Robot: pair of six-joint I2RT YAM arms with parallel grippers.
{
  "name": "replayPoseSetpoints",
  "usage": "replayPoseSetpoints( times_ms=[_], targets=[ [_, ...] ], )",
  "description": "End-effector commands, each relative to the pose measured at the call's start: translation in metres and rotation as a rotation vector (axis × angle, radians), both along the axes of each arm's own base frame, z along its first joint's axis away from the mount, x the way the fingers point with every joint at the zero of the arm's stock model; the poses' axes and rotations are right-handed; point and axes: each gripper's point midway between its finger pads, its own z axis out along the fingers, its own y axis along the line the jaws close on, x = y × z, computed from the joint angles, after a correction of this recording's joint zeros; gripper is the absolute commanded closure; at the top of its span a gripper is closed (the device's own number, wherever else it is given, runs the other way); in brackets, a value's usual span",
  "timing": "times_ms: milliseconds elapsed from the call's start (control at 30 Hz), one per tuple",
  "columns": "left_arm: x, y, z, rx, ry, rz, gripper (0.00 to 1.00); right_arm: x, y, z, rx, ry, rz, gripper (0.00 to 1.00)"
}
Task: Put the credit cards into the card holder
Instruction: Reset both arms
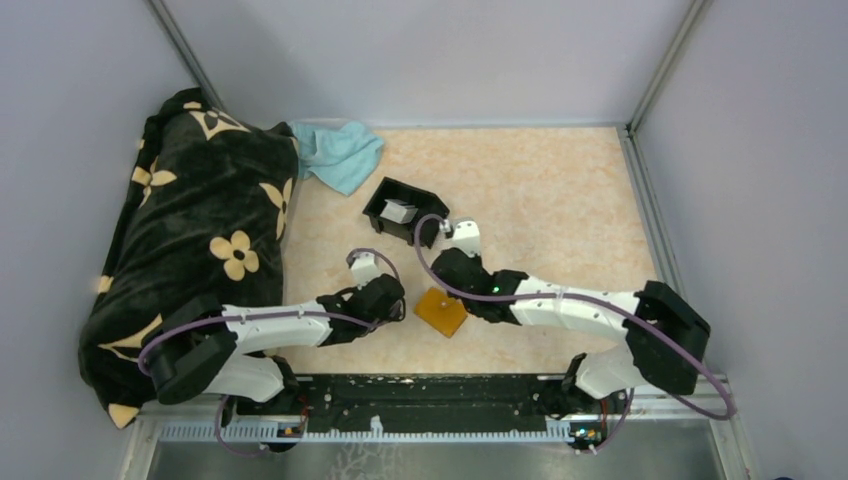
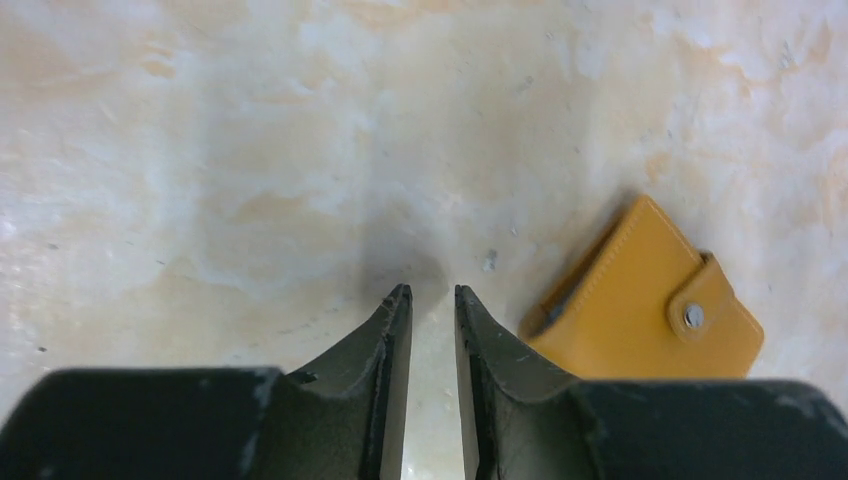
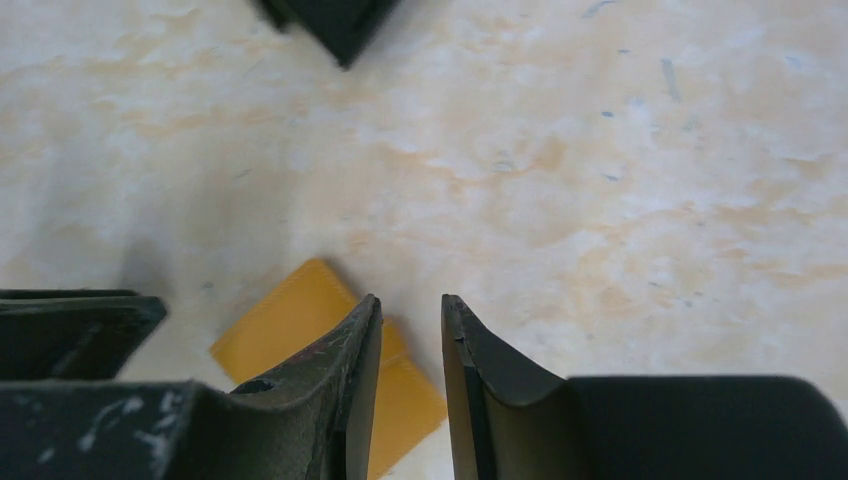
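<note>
The card holder (image 2: 650,300) lies flat and folded shut on the surface (image 1: 540,200), with its closure tab (image 2: 700,305) snapped down over the front. In the overhead view it sits between the two arms. The left gripper (image 2: 432,292) hangs just beside it at 9 o'clock, and the right gripper (image 3: 410,300) hangs above its 12 o'clock edge. Both grippers show only a narrow gap between their fingers, and neither holds anything.

At about 11 o'clock from the holder stands a black tray (image 1: 385,195) with something pale inside, probably the credit cards (image 1: 399,211). How many there are cannot be told, nor whether they lie flat or lean on the tray wall.

The holder looks light and smooth, a pliant leather-like skin over a stiffer body, so it is likely to slide rather than resist when pushed. One gripper should pin a corner well away from the tab. The other can then catch the tab's free lip and peel it off the snap.

The cards are probably thin, stiff and slick, and hard to pinch while flat. A raised short edge is the best hold, taken lightly so the card neither bows nor shoots out.
</note>
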Motion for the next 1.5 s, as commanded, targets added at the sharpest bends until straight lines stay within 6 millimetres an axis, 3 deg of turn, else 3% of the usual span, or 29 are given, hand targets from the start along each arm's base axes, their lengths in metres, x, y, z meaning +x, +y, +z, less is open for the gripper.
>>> replayPoseSetpoints(
  times_ms=[0,100,233,300,433,600,633,733,833,967,1167,1467],
  targets=[
    [0.016,0.012,0.004,0.030,0.003,0.029,0.71,0.027,-0.039,0.027,0.067,-0.128,-0.113,0.71],
    [0.039,0.018,0.020,0.041,-0.035,0.012,0.66,0.041,-0.073,0.028,0.049,-0.133,-0.184,0.71],
    [0.084,0.039,0.047,0.124,-0.092,0.052,0.46,0.059,-0.121,0.033,0.028,-0.176,-0.292,0.69],
    [0.107,0.051,0.061,0.178,-0.135,0.093,0.40,0.066,-0.144,0.037,0.018,-0.216,-0.357,0.59],
    [0.141,0.079,0.086,0.235,-0.226,0.151,0.36,0.072,-0.181,0.045,-0.040,-0.301,-0.478,0.32],
    [0.163,0.098,0.105,0.264,-0.322,0.126,0.31,0.073,-0.198,0.052,-0.087,-0.380,-0.528,0.18],
    [0.165,0.102,0.106,0.278,-0.330,0.123,0.30,0.073,-0.199,0.054,-0.079,-0.390,-0.538,0.16],
    [0.164,0.119,0.107,0.315,-0.359,0.158,0.13,0.073,-0.196,0.058,-0.036,-0.395,-0.536,0.12],
    [0.159,0.134,0.112,0.323,-0.415,0.178,0.09,0.073,-0.192,0.058,-0.004,-0.386,-0.532,0.11],
    [0.150,0.148,0.119,0.327,-0.513,0.211,0.01,0.069,-0.204,0.050,-0.024,-0.359,-0.639,0.09],
    [0.147,0.158,0.117,0.372,-0.541,0.230,0.00,0.067,-0.214,0.032,-0.078,-0.317,-0.735,0.07],
    [0.145,0.163,0.109,0.381,-0.532,0.249,0.00,0.066,-0.216,0.032,-0.068,-0.335,-0.742,0.06]
  ],
)
